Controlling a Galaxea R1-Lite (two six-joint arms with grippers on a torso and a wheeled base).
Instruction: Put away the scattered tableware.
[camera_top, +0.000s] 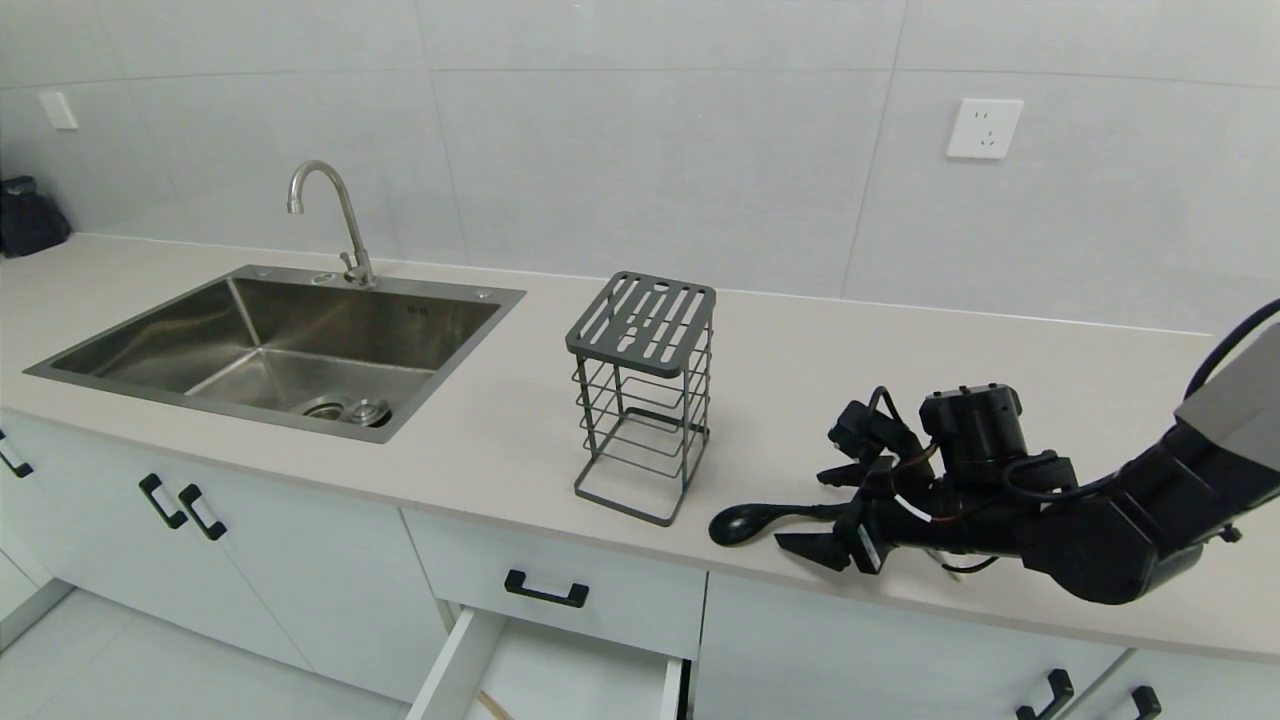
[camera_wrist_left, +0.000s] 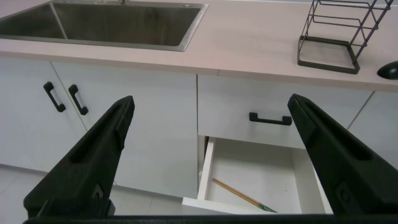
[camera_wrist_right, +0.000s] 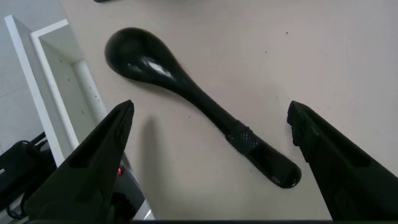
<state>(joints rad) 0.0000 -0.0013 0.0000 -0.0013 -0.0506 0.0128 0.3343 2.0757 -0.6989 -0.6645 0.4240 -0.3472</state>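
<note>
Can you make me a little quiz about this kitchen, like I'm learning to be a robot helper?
1. True or false: the black spoon lies on the counter, with the open fingers of the right tool on either side of its handle.
2. Pick one: what lies in the open drawer under the counter? A) a fork B) chopsticks C) a plate
3. Fill the gap: the wire rack stands on the counter between the spoon and the ____.

Key: 1 true; 2 B; 3 sink.
</note>
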